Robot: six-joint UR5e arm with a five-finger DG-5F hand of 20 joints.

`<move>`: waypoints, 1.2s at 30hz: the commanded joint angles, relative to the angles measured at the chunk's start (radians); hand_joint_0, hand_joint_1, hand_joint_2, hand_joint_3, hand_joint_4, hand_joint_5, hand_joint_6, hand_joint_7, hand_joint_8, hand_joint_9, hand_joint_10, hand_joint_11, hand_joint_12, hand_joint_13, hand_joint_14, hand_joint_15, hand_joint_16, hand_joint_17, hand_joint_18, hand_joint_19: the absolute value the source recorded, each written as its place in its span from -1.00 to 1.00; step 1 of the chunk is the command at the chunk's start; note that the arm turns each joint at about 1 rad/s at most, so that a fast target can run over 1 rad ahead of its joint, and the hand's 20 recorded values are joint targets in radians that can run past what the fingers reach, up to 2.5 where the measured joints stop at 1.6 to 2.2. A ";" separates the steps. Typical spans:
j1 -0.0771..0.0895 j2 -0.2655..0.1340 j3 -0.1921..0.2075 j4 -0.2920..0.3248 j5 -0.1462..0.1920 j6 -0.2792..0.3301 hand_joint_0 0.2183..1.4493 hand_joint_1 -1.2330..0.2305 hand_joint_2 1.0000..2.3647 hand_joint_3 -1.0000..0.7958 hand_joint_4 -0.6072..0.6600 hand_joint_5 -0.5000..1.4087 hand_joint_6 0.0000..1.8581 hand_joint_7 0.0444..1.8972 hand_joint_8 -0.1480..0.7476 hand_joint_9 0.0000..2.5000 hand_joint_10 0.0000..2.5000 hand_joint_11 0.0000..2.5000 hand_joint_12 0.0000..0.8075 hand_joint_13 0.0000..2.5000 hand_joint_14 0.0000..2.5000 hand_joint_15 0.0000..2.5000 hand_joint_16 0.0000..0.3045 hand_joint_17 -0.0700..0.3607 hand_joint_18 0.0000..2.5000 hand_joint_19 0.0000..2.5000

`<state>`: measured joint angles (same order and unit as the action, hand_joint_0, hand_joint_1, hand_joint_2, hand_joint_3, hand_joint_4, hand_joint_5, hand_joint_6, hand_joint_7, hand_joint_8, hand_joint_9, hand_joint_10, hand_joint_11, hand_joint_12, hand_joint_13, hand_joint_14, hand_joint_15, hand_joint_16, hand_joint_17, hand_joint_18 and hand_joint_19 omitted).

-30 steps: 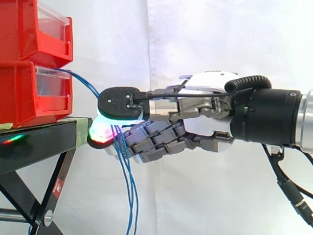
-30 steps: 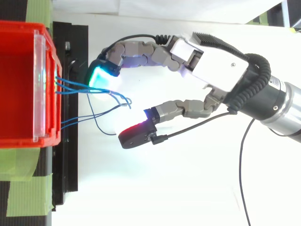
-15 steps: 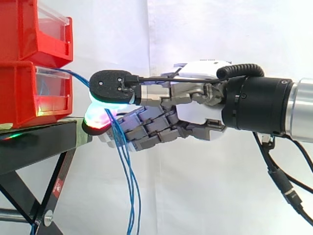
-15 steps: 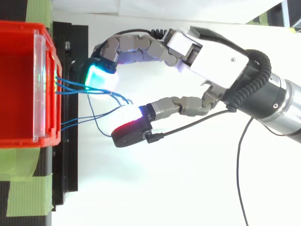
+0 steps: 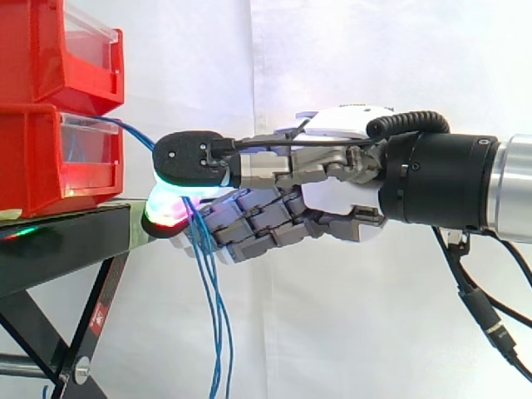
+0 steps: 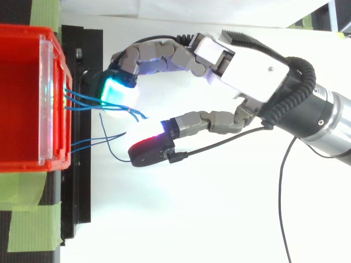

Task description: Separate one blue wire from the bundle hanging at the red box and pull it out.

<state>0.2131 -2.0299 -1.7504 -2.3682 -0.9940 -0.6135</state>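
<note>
Nearest us, the hand (image 5: 332, 195), grey links under a smooth white shell, reaches level into the thin blue wires (image 5: 219, 332); we cannot tell whether it grips any. The wires leave the front of the lower red plastic bin (image 5: 33, 166) and hang past the black stand (image 5: 66, 241). From above, two groups of wires lie apart; half a second ago they met at one bend. Behind hangs the white curtain (image 5: 374, 66).

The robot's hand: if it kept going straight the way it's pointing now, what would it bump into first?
The blue wires, which hang right at the hand's glowing tips. Just behind them comes the edge of the black stand, under the lower red box, though depth is hard to judge.
</note>
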 commanded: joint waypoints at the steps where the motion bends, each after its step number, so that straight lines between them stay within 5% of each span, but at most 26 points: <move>1: -0.001 0.000 0.000 -0.002 0.000 0.000 -0.40 -0.30 -0.99 -0.39 0.33 -0.62 -0.29 0.05 0.06 -0.49 -0.99 -0.81 -0.01 -0.57 -0.99 -0.76 -0.65 -0.12 -0.61 -0.86; 36: -0.009 0.000 0.011 0.000 0.002 0.003 -0.40 -0.29 -0.97 -0.13 0.24 -0.65 -0.09 -0.12 0.07 -0.46 -0.99 -0.76 0.00 -0.52 -0.99 -0.73 -0.66 -0.13 -0.57 -0.83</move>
<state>0.2040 -2.0295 -1.7395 -2.3655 -0.9939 -0.6107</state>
